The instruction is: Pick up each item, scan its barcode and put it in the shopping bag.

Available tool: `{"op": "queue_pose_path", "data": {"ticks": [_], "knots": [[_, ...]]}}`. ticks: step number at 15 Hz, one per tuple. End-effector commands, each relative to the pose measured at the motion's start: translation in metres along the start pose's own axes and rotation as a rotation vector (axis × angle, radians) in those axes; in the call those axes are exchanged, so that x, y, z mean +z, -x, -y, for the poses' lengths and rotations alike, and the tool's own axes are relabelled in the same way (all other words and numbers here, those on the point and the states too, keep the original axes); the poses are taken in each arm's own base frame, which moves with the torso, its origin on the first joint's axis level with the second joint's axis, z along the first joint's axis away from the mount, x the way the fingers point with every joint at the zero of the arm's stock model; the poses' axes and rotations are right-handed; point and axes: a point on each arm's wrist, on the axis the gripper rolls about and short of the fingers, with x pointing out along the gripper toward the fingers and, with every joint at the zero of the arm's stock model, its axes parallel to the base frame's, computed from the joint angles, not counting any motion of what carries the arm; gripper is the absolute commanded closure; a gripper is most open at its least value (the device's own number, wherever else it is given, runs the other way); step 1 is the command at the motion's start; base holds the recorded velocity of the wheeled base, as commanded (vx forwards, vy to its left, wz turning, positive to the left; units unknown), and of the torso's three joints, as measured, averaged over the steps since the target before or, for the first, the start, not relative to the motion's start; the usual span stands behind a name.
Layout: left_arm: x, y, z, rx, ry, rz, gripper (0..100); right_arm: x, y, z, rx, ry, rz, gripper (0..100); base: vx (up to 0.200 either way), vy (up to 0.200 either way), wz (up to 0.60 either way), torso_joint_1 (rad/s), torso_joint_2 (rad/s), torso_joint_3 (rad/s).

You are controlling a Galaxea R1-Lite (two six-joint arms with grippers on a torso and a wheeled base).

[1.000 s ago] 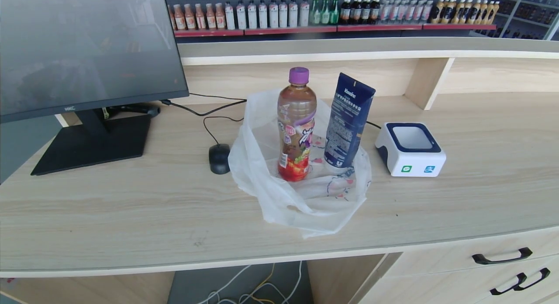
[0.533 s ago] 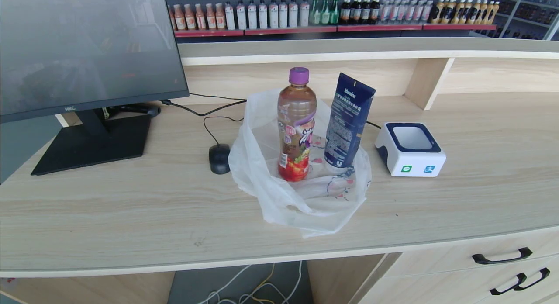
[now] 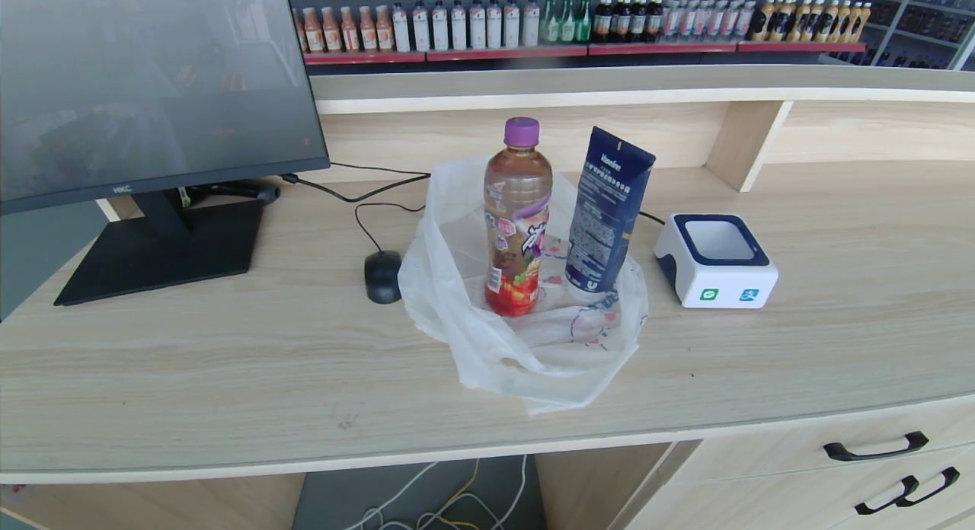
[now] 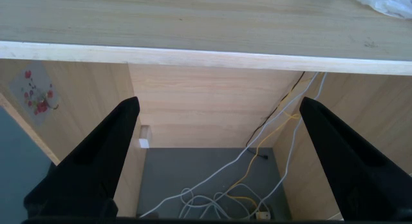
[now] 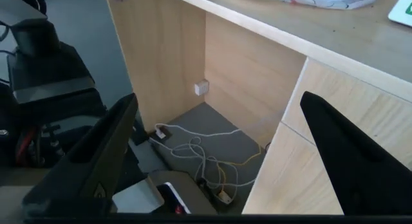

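A pale wood counter point(image 3: 190, 378) runs ahead of both pairs of jaws. Between the left jaws opens its recess point(image 4: 206, 108), with a wood back panel, grey floor point(image 4: 167, 166) and loose cables point(image 4: 206, 201). Between the right jaws lie that floor and cables, with a cabinet side point(image 5: 322, 153) beside them. Drawers point(image 3: 838, 469) with black handles sit under the counter. Beyond its raised ledge point(image 3: 609, 81) stands a red-edged shelf point(image 3: 579, 50) of bottles.

No visible change, nothing on the counter has moved
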Motion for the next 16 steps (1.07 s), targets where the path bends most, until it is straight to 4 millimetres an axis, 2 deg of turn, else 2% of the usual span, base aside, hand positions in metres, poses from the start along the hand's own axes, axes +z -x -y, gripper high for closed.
{"op": "queue_pose_path", "data": {"ticks": [1,3,9,13,16], "knots": [[0.000,0.000,0.000,0.002,0.000,-0.001,0,-0.003,-0.001,-0.001,-0.159,-0.052,-0.035,0,0.000,0.000,0.00,0.000,0.00,0.000],[0.000,0.000,0.000,0.003,0.000,-0.001,0,-0.002,-0.007,-0.004,-0.362,-0.091,-0.109,0,0.000,0.000,0.00,0.000,0.00,0.000],[0.000,0.000,0.000,0.002,0.000,0.000,0,-0.001,-0.018,-0.003,-0.772,-0.144,-0.269,0,0.000,0.000,0.00,0.000,0.00,0.000],[0.000,0.000,0.000,0.000,0.000,0.000,0,-0.002,-0.013,-0.009,-0.814,-0.104,-0.178,0,0.000,0.000,0.00,0.000,0.00,0.000],[0.000,0.000,0.000,0.000,0.000,0.000,0,-0.001,-0.014,-0.008,-0.829,-0.109,-0.194,0,0.000,0.000,0.00,0.000,0.00,0.000]]}}
